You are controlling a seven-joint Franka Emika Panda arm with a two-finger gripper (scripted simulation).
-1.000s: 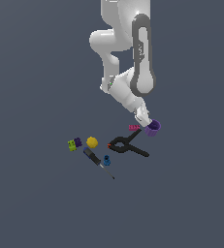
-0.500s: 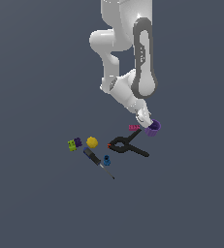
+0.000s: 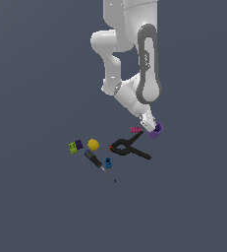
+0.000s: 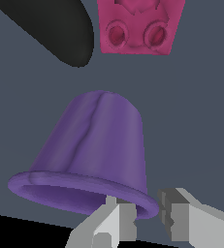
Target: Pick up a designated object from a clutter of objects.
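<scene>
- Gripper point(image 4: 147, 220) sits at the cup point(image 4: 96, 152) rim, fingers point(image 4: 116, 223) narrowly parted, seemingly straddling the wall.
- Squeeze firmly, then lift straight, clear of the pink piece point(image 4: 140, 26) and clamp point(image 3: 129, 149).

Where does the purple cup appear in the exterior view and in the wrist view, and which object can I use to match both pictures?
Exterior view: the purple cup sits at the tip of the gripper, on the exterior view's right of the clutter, partly hidden by the arm.
Wrist view: the purple cup fills the middle, its rim at the fingers.
Shared landmark: the pink ridged piece lies close beside the cup in both.
</scene>
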